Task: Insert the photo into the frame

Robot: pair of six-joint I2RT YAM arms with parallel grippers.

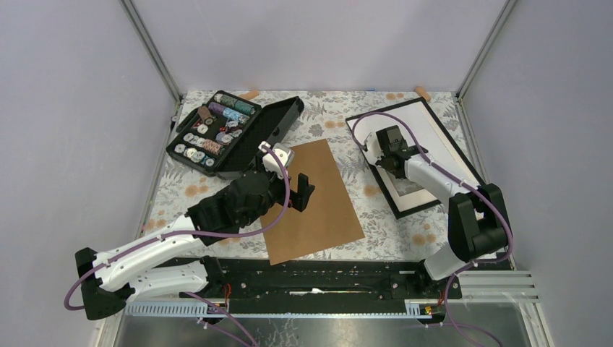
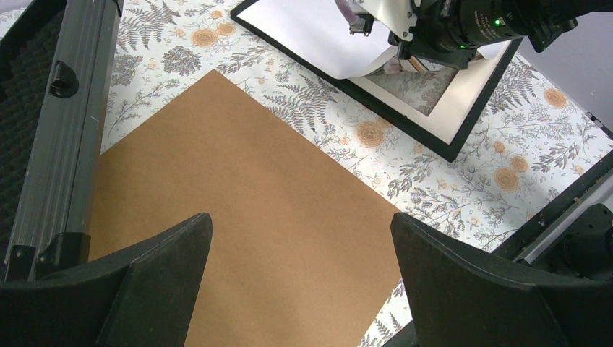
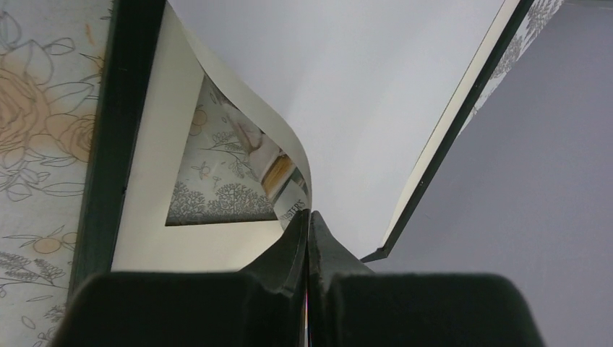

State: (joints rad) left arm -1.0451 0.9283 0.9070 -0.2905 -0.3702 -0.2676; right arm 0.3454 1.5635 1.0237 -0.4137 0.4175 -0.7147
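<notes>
1. The left fingers (image 2: 155,282) are spread wide and hold nothing. They hover over the brown backing board (image 2: 238,217), which lies flat on the desk (image 1: 332,119) just left of the frame. The board probably sits off to the side so the frame's back is open for loading, with the left arm parked by it for later.
2. The right fingers (image 3: 303,238) are pinched tight on the near edge of the photo (image 3: 347,87).
3. The photo is inside the frame (image 1: 416,210), white back up. Its gripped edge curls up off the cream mat (image 3: 144,181) and the rest lies down toward the far side. Face-down makes sense, since the frame itself lies face down on the desk. Lifting the edge likely lets the sheet be shifted over the mat opening, which is not yet fully covered.
4. The spool case (image 1: 224,130) sits open at the far left, well apart and not involved.
5. Views:
   - The right wrist view best shows the printed side under the curl (book spines, some lettering) and floral cloth through the mat opening.
   - The top view gives the layout but hides the pinch behind the wrist.
   - The left wrist view shows the open left fingers and the photo's curl from the side.
</notes>
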